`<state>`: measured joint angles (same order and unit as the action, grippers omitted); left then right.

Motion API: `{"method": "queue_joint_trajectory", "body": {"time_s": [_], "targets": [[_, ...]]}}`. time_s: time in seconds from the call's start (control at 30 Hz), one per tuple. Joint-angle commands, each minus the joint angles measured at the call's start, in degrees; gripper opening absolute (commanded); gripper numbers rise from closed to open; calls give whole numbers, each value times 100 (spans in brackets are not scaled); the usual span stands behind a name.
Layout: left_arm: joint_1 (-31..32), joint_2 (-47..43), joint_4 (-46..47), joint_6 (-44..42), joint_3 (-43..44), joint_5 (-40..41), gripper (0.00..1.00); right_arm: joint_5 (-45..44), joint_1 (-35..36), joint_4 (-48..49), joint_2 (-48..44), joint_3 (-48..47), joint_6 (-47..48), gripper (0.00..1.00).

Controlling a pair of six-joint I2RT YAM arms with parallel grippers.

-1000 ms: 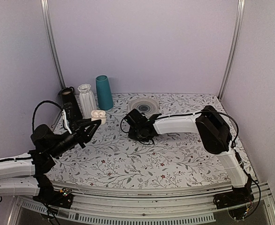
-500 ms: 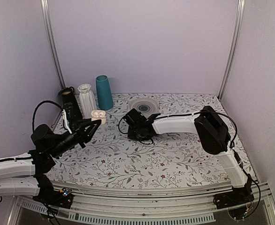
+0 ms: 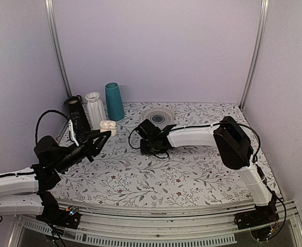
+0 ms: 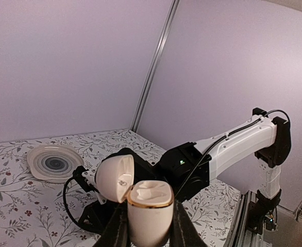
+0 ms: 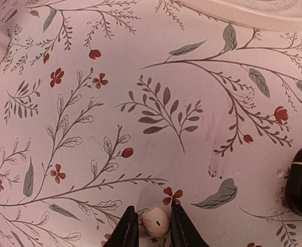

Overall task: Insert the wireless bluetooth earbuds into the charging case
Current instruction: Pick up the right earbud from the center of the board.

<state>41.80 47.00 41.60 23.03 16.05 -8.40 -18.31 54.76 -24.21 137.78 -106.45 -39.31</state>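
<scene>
An earbud (image 5: 155,220) pinched in the right tool (image 5: 151,229), open charging case (image 4: 150,203) clamped in the left tool (image 4: 148,234); next, seemingly, seat bud in case.

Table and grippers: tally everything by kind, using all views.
Vases: 2, ribbed white vase, teal vase
Dark jug-like vessel: 1
Round dish: 1
Charging case: 1, in left gripper
Earbud: 1, in right gripper
Dark gold-banded item, unidentified: 1
Total: 7
</scene>
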Motion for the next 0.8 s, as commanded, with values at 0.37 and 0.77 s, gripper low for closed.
{"method": "queue_joint_trajectory", "body": {"time_s": [0.37, 0.77], "targets": [[-236, 294, -135, 189, 266, -220, 0, -95, 15, 94, -246, 550, 525, 11], [-458, 883, 6, 399, 279, -780, 0, -315, 16, 1157, -1665, 2131, 1019, 11]]}}
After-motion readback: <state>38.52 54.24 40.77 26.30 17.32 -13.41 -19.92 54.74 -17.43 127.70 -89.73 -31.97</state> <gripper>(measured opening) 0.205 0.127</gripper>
